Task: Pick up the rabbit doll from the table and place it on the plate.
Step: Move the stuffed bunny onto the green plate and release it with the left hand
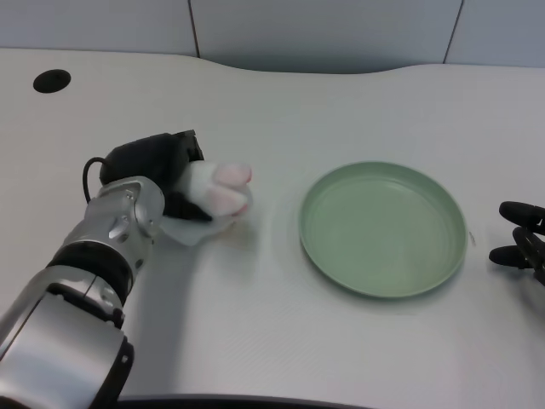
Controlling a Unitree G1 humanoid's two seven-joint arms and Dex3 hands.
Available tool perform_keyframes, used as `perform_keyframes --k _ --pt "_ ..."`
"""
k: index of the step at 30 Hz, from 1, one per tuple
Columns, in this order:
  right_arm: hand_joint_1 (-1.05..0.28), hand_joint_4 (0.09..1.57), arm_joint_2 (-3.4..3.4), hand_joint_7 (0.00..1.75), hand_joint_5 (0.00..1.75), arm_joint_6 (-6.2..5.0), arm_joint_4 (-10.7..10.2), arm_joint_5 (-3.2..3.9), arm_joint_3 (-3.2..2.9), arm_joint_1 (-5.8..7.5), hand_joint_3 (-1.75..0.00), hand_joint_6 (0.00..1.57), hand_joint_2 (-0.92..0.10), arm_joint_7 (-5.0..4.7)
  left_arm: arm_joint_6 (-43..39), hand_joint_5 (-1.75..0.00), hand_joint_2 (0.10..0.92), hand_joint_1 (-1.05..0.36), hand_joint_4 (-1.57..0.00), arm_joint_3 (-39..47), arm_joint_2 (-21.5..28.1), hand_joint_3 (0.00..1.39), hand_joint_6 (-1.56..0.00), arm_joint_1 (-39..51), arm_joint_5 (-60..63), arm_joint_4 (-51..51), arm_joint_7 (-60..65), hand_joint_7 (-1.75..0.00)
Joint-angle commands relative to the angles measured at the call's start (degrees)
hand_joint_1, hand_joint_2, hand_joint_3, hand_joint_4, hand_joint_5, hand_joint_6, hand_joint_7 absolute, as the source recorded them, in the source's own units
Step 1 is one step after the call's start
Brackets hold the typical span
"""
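Note:
A white rabbit doll (215, 198) with pink ears lies left of the table's middle, ears pointing right toward the plate. My left hand (162, 166) is wrapped around the doll's body from the left, fingers closed over it, hiding much of the doll. Whether the doll is lifted off the table or still resting on it cannot be told. The green plate (434, 256) sits empty to the right, a short gap from the doll's ears.
My right hand (524, 243) rests at the right edge, just beyond the plate. A dark round hole (52, 81) is in the table at the far left. The table's back edge curves along the top.

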Motion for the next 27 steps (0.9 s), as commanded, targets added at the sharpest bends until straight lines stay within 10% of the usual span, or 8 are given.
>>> perform_keyframes --k 1,3,5,8,19,27 --pt "-0.42 0.80 -0.97 0.01 0.77 0.23 0.47 0.80 -0.50 -0.54 -0.27 0.98 -0.92 0.26 1.49 -1.25 0.910 -0.25 -0.57 1.93 -0.20 0.08 -0.65 -2.44 -1.75 -0.33 -2.88 -1.09" --pt "-0.43 0.80 -0.89 0.01 0.77 0.05 0.56 0.71 -0.44 -0.63 -0.26 0.99 -0.92 0.20 2.39 -1.18 0.912 -0.26 -0.59 2.75 -0.58 0.05 -0.71 -3.26 -2.36 -0.42 -4.47 -0.93" --pt "-0.44 0.80 -0.90 0.01 0.77 -0.22 0.63 0.16 -0.05 -0.65 -0.26 0.99 -0.92 -0.49 3.31 -1.53 0.905 -0.24 -0.54 3.79 -0.92 0.02 -0.57 -4.24 -3.45 -0.48 -7.19 -1.48" --pt "-0.43 0.80 -0.71 0.01 0.77 -0.10 0.66 0.20 0.00 -0.81 -0.26 0.99 -0.92 -0.62 2.88 -1.71 0.885 -0.19 -0.58 4.58 -1.19 0.01 -0.55 -5.16 -4.17 -0.71 -9.30 -1.72" --pt "-0.42 0.81 0.23 0.00 0.77 -0.12 1.04 0.30 0.21 -1.34 -0.26 0.98 -0.92 -0.52 0.06 -1.75 0.889 -0.13 -0.74 3.95 -4.89 0.02 -0.68 -9.85 -3.92 -1.59 -10.51 -1.75" --pt "-0.43 0.78 0.79 0.00 0.75 -0.72 1.15 -1.22 1.65 -1.63 -0.26 0.97 -0.92 -2.47 0.43 -1.75 0.883 -0.13 -0.73 3.56 -9.69 0.02 -0.68 -13.55 -4.05 -1.95 -9.86 -1.75"
